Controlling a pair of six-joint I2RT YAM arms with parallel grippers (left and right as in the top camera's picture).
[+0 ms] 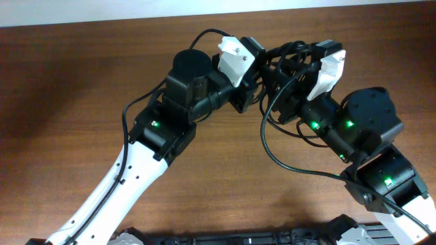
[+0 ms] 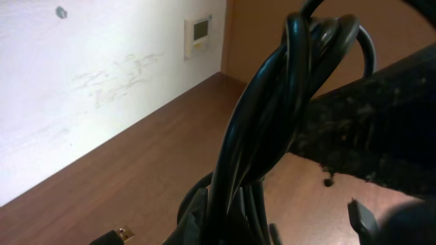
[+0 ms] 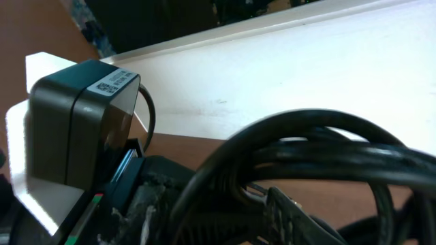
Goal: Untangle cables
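**Position.** Both arms are working at the far edge of the table point(image 1: 82, 68), right of its middle. There the cables point(image 1: 293, 53) are bunching into a knot between the left gripper point(image 1: 255, 85) and the right gripper point(image 1: 289, 82). Judging from the wrist views, the knot is hanging clear of the wood.

**Finger state.** In the left wrist view the cables point(image 2: 272, 116) are crossing in front of one finger point(image 2: 381, 122) and covering the gap. It cannot be told how wide the left jaws are standing or whether they are pinching a strand. In the right wrist view the cables point(image 3: 320, 146) are filling the lower frame, so the right opening cannot be told either.

**Step in hand (judged).** The arms are separating the twist.
1. Pinch one outer strand, not the whole rope.
2. Draw the grippers apart slowly along the far edge, counter-rotating against the twist.
3. Stop if the plug point(image 2: 121, 234) is snagging in a loop.
4. Steer clear of the arms' own wiring.

**Materials.**
- The cable jackets are looking smooth, glossy and round in section, and are winding into a helical rope.
- The finger surface is showing matt, rough and speckled.
- The plug is a small black block with a gold-coloured metal tip.
- The table is showing brown wood grain with a satin finish.
- The left arm's camera housing point(image 3: 75, 129) is a matt black box carrying a white label.
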